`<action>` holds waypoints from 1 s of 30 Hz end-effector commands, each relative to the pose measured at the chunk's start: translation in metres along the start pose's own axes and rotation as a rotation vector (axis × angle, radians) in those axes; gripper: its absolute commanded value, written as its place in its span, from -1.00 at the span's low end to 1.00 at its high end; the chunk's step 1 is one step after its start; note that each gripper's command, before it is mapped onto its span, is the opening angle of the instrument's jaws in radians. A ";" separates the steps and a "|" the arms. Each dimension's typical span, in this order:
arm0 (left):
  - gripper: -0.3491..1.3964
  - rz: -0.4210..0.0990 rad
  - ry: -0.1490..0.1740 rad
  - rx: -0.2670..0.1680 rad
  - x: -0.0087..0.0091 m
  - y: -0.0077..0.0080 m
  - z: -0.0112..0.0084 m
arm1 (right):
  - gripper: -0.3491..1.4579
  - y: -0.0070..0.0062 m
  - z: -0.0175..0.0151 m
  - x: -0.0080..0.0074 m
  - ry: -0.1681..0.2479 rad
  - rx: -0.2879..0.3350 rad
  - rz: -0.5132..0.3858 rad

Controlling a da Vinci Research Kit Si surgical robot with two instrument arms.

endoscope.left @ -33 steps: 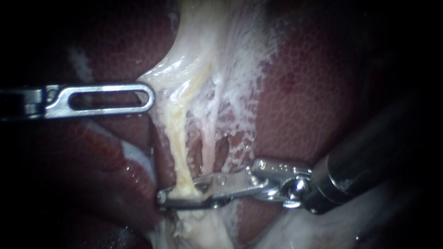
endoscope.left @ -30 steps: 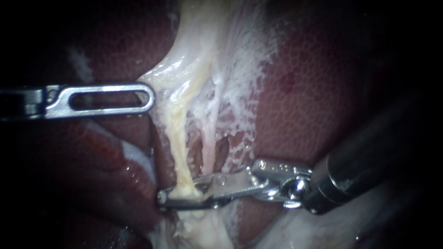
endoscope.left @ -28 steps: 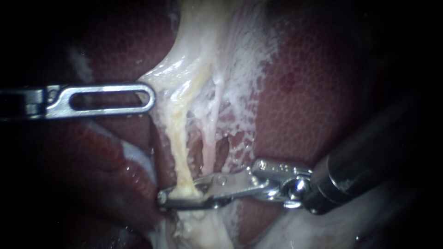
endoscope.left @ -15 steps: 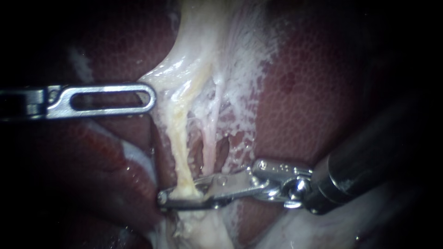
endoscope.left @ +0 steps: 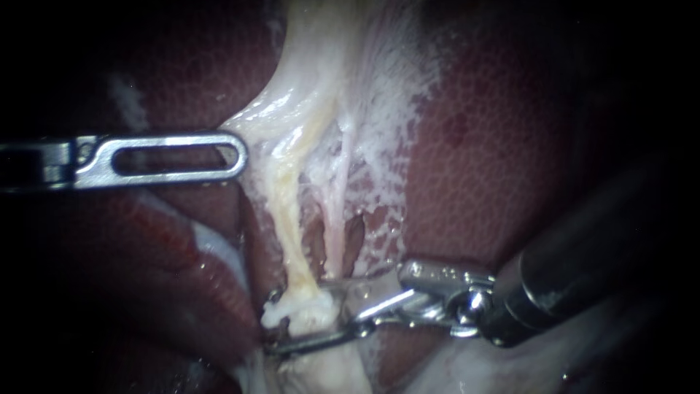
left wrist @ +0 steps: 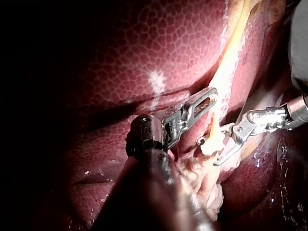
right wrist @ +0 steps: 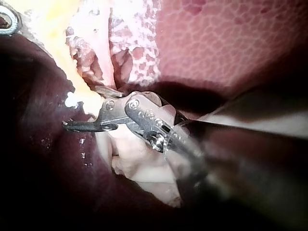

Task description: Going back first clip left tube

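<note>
Mottled red liver (endoscope.left: 481,146) all round. The pale left tube (endoscope.left: 288,219) runs top to bottom. The right instrument (endoscope.left: 271,321) crosses its lower end, jaws parted, tube between them. The way out looks rightward, past the thin right tube (endoscope.left: 332,237) just beside. The left instrument (endoscope.left: 232,155) rests higher up.

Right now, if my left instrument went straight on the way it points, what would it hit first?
The left instrument would likely meet the pale tube just ahead; depth is unclear.
</note>
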 end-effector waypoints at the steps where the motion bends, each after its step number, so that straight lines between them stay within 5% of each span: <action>1: -1.00 0.000 0.000 0.000 0.0000 0.0000 0.0000 | 0.05 0.0002 -0.0001 -0.0001 0.002 0.000 -0.010; 13: -1.00 0.000 0.000 0.000 0.0000 0.0000 0.0000 | 0.05 0.0003 -0.0018 0.0004 0.007 -0.003 -0.104; 30: -1.00 0.009 0.003 0.009 0.0018 0.0001 0.0012 | 0.05 -0.0010 -0.0107 0.0016 0.020 -0.078 -0.216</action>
